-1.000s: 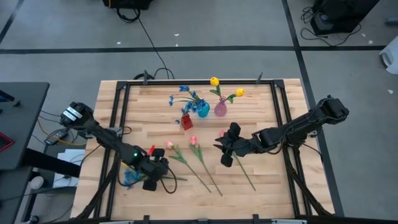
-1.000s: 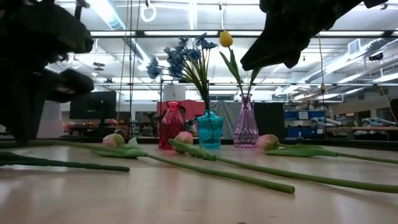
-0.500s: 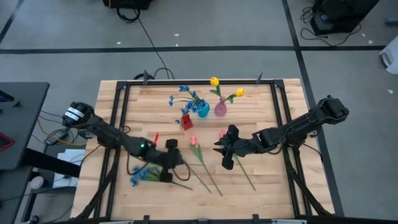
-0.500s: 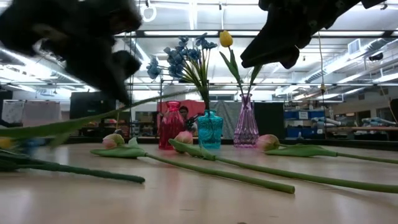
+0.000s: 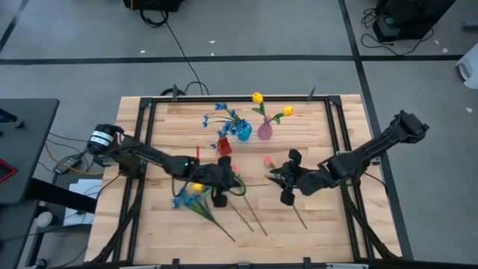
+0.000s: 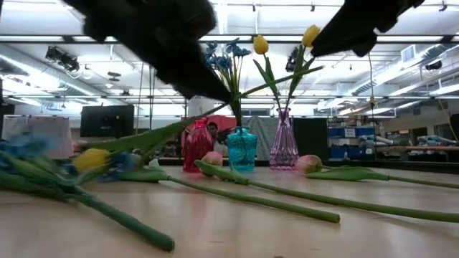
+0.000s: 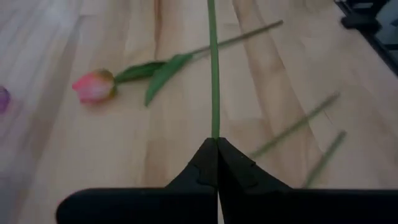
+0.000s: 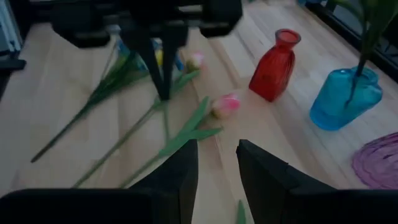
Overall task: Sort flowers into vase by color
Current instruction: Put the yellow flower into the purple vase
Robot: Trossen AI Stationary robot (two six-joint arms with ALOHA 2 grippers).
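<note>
Left gripper [image 5: 219, 181] moved from desk's left-centre to mid-desk, clamped on a stem [image 7: 214, 74]; right gripper [image 8: 214, 168] half-open, empty.

Robotics lab: framed workbench [image 5: 133, 123], floor cables [image 5: 179, 52].

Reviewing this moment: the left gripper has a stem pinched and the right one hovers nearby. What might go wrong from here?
The left gripper is shut on a thin green stem, held partway along, so it may swivel or slip. The pink tulips lie loose just beneath the left gripper and may get swept aside. The right gripper hovers open close by, so the arms could collide.
</note>
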